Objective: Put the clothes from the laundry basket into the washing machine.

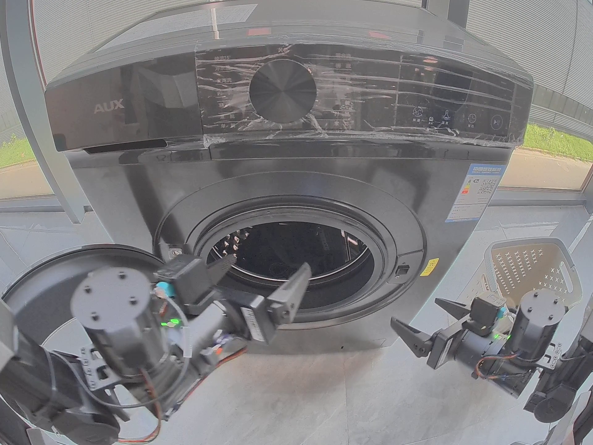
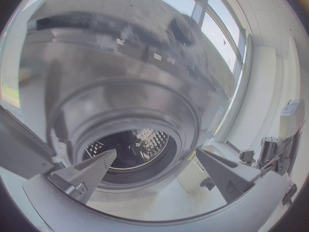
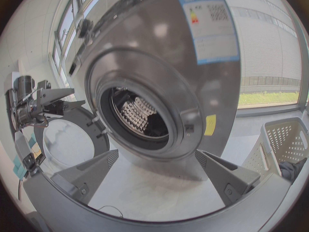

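Observation:
The dark grey washing machine (image 1: 284, 156) stands with its round door (image 1: 37, 292) swung open to the left. My left gripper (image 1: 265, 267) hangs open and holds nothing, just in front of the drum opening (image 1: 290, 261); the left wrist view looks past it (image 2: 155, 151) into the drum (image 2: 135, 149). My right gripper (image 1: 419, 315) is open and holds nothing, low at the machine's right front, beside the cream laundry basket (image 1: 534, 267). In the right wrist view a dark cloth-like shape (image 3: 157, 124) lies inside the drum, and a dark garment (image 3: 291, 169) lies in the basket (image 3: 273, 139).
The open door (image 3: 69, 139) stands partly hidden behind my left arm. Pale tiled floor (image 1: 321, 390) lies bare in front of the machine. Windows and a grey pillar (image 1: 25, 106) are behind the machine.

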You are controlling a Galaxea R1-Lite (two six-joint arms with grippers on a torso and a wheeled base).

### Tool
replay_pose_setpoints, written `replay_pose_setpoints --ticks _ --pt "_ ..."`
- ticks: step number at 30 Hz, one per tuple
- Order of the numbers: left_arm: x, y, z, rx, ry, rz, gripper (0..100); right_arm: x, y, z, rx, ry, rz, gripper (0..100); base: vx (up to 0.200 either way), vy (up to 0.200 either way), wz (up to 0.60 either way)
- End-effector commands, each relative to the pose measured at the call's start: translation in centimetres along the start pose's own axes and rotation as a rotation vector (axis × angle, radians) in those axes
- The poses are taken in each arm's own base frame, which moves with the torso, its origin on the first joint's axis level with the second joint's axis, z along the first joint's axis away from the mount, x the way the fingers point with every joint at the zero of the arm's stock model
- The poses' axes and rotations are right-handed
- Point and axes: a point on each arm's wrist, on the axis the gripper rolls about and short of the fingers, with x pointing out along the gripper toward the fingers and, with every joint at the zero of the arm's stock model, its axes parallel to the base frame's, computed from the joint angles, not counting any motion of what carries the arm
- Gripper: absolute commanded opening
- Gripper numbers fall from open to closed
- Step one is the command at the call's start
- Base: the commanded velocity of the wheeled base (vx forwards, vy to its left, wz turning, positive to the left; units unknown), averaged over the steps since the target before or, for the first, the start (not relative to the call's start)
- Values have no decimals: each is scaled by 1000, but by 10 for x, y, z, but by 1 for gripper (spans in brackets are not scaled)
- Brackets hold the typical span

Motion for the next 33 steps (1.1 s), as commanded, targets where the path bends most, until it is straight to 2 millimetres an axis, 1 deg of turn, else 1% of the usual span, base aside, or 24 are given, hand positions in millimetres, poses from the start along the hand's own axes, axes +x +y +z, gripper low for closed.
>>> replay_pose_setpoints --ticks 1,2,3,4,6,9,11,14,16,19,21,25,26,27,29,30,31,33 --pt "-62 26 35 -80 -126 13 100 -30 -16 38 32 -197 -53 100 0 0 0" --pt "-68 32 36 -81 -138 33 100 -35 -19 41 34 -218 -66 100 0 0 0" --pt "-68 33 37 -82 -142 37 100 -36 -19 42 34 -223 -68 100 0 0 0" --pt "-77 45 41 -84 -173 86 100 -47 -22 47 36 -259 -82 100 0 0 0" --pt "-86 57 49 -96 -221 133 100 -58 -25 52 35 -302 -94 100 0 0 0" --pt "-99 70 50 -99 -255 201 100 -72 -28 60 26 -364 -114 100 0 0 0" --pt "-110 76 45 -80 -247 225 100 -77 -32 63 20 -388 -141 100 0 0 0" --pt "-129 79 39 -23 -242 224 100 -84 -42 64 12 -407 -205 100 0 0 0" --pt "-138 80 37 -8 -237 224 100 -88 -48 66 4 -421 -238 100 0 0 0" --pt "-146 82 35 -6 -225 231 100 -95 -54 69 -14 -447 -265 100 0 0 0" --pt "-151 84 31 8 -204 239 100 -100 -54 71 -32 -457 -263 100 0 0 0" --pt "-163 87 22 66 -163 260 100 -118 -50 63 -72 -380 -278 100 0 0 0" --pt "-167 88 22 73 -164 264 100 -126 -49 59 -80 -348 -284 100 0 0 0" --pt "-167 88 22 73 -164 264 100 -127 -48 58 -80 -344 -285 100 0 0 0" --pt "-179 90 21 73 -174 276 100 -147 -47 45 -92 -270 -308 100 0 0 0" --pt "-183 93 19 85 -161 302 100 -152 -47 41 -95 -251 -328 100 0 0 0" --pt "-183 93 19 85 -161 302 100 -152 -47 41 -95 -251 -328 100 0 0 0" --pt "-191 98 12 102 -123 358 100 -167 -48 34 -105 -243 -387 100 -100 0 0"
